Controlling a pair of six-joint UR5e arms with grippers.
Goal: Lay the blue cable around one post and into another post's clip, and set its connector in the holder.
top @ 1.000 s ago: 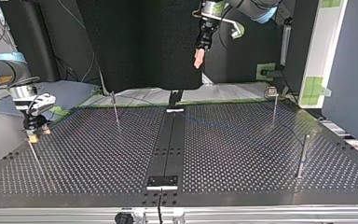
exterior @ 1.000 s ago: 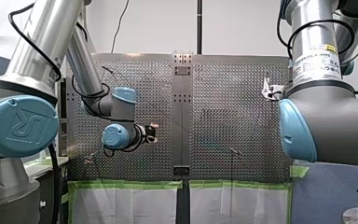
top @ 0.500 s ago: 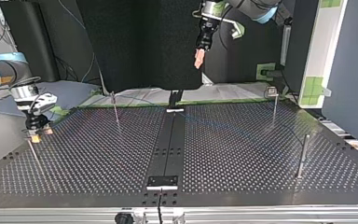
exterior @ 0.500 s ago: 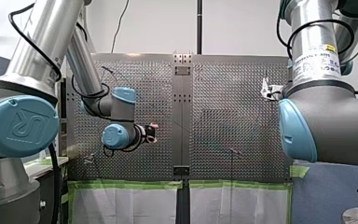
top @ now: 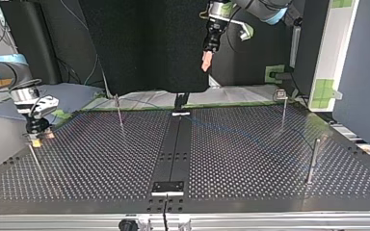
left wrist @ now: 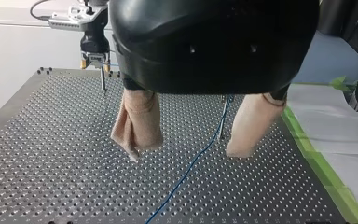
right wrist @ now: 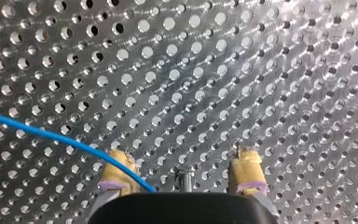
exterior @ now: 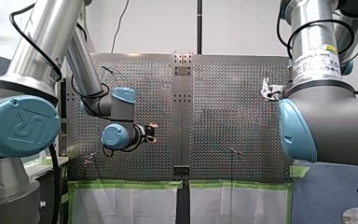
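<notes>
Early days, I'd say. The left gripper (left wrist: 185, 153) hangs high over the table (top: 101, 163), beige fingers apart, holding nothing. The blue cable (left wrist: 191, 163) lies loose on the table beneath it and runs up to a post (left wrist: 221, 126); I can't tell if it's wrapped around. The right gripper (right wrist: 182, 168) is down at a thin post (right wrist: 184, 179) near the table's edge, its yellow-padded fingers apart on either side of the tip, with the cable passing one pad. There's no connector in sight, so clip and holder look undone.
</notes>
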